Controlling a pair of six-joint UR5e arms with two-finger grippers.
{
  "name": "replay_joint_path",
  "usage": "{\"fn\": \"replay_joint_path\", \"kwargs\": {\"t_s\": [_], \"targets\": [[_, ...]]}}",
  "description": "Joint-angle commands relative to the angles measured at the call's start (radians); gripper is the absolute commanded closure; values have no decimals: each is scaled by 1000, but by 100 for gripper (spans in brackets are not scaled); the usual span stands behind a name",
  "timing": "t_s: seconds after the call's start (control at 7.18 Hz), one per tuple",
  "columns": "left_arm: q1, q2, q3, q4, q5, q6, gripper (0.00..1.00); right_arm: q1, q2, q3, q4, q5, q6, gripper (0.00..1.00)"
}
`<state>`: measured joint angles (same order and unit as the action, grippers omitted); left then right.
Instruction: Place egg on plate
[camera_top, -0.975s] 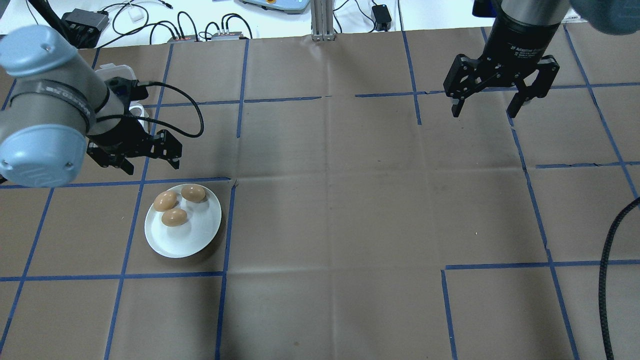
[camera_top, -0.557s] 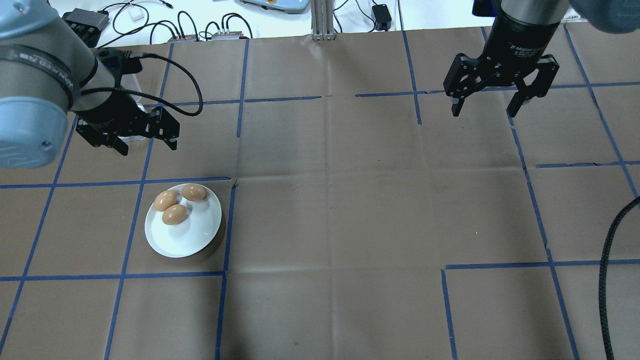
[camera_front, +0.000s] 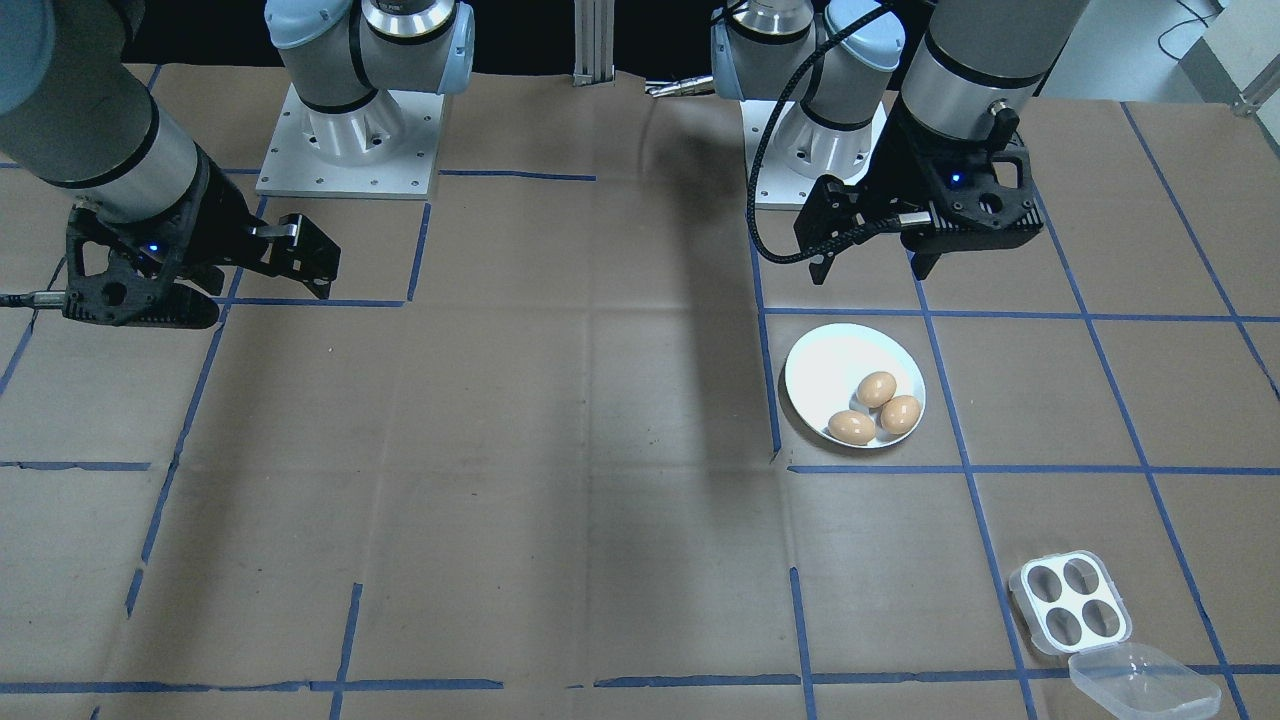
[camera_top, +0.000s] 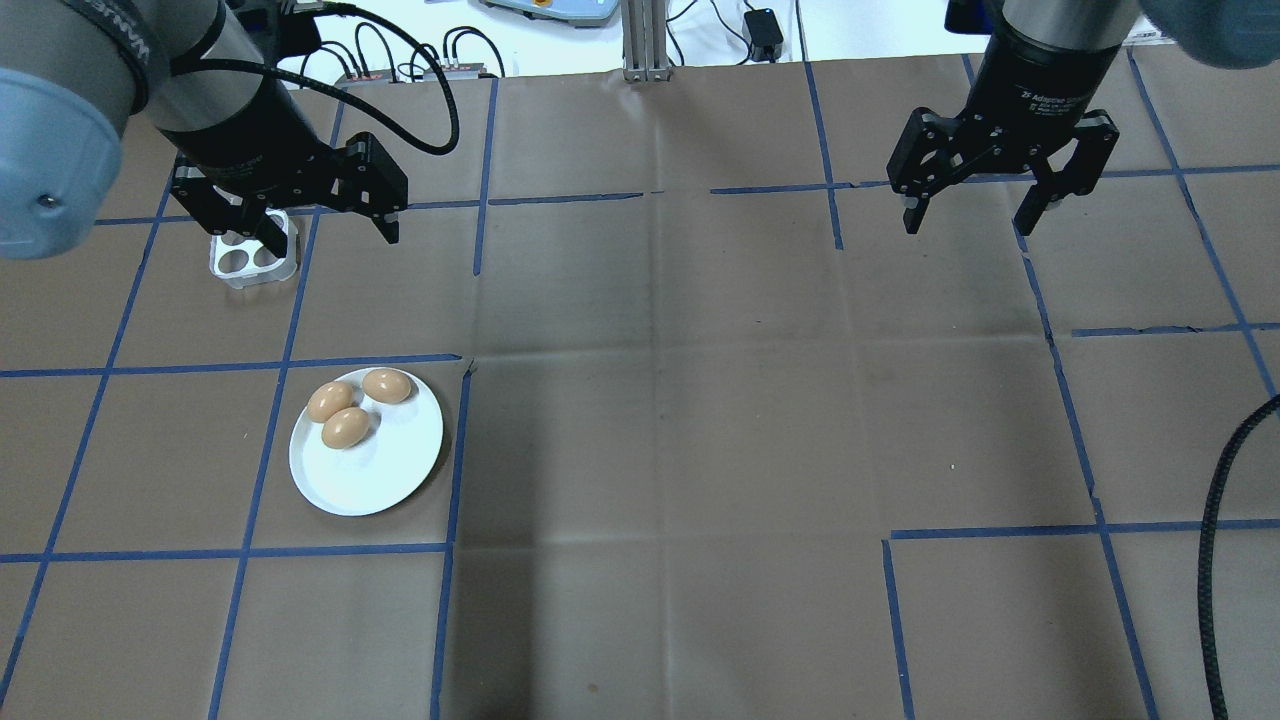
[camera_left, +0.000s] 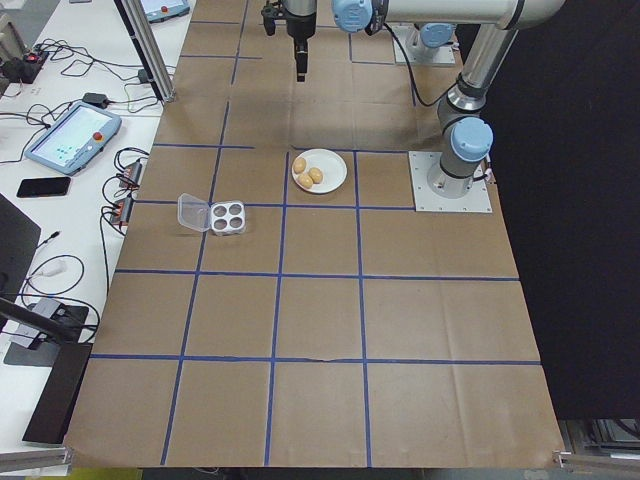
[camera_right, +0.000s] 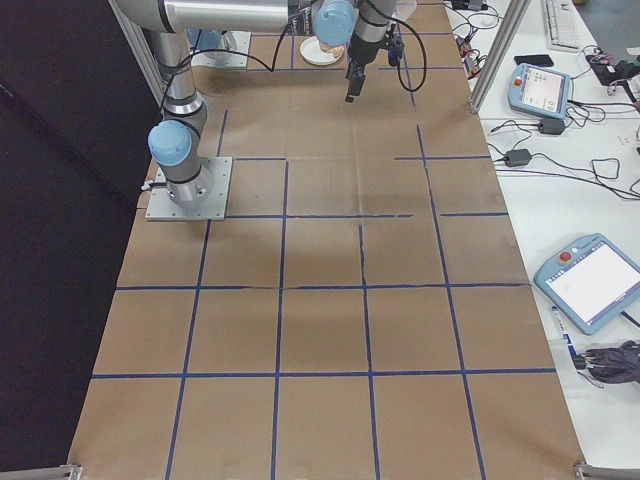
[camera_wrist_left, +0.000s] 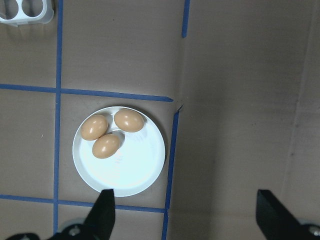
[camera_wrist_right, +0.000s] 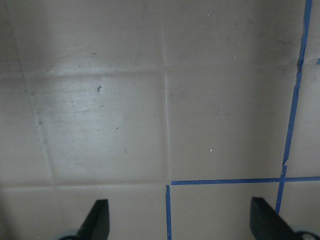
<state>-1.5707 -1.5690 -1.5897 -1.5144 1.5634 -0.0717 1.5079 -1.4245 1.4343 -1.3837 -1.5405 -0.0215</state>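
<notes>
Left gripper (camera_top: 325, 228), jaws wide and empty, has lifted away from the plate (camera_top: 390, 480); three eggs (camera_top: 346, 428) remain.

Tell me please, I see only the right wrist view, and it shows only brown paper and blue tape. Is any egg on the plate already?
Observer: Yes, three brown eggs lie together on the white plate.
Operator: Is some egg remaining in the tray?
Observer: No. All four holes of the clear egg tray are empty, and its lid lies open beside it.
Operator: Does the left tool hold something?
Observer: No. The left tool is open and empty, up in the air above the table.
</notes>
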Motion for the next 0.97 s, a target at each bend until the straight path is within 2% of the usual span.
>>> {"fn": "replay_joint_path", "kwargs": {"t_s": [0.0, 0.84], "targets": [[-11, -6, -9, -1, -3, 64, 0, 0, -1, 0, 0, 0, 0, 0], [-9, -6, -7, -15, 0, 85, 0, 0, -1, 0, 0, 0, 0, 0]]}}
